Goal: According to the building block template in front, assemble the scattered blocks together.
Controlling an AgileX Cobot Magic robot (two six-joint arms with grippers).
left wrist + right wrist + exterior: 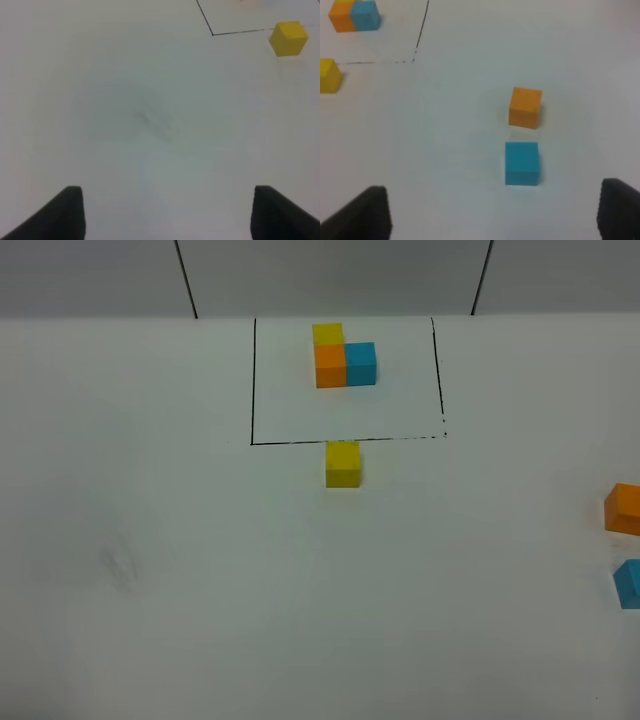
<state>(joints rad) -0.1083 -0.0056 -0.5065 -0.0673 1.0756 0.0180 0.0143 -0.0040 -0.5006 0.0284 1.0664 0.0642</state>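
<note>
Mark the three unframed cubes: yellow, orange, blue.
yellow cube [343, 456]: exterior high view, top face.
orange cube [526, 98]: right wrist view, top face.
blue cube [522, 159]: right wrist view, top face.

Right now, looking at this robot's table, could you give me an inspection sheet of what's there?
Surface: white table, with a faint smudge on its left part.
Job's things: building block template of yellow, orange and blue cubes inside a black drawn rectangle; loose yellow cube right by the rectangle's near line; loose orange cube and loose blue cube close together but apart, at the right edge.
Clutter: nothing seen.
Grippers: left gripper and right gripper both open, holding nothing.
Cables: nothing seen.
Surroundings: grey back wall with two thin dark lines.
</note>
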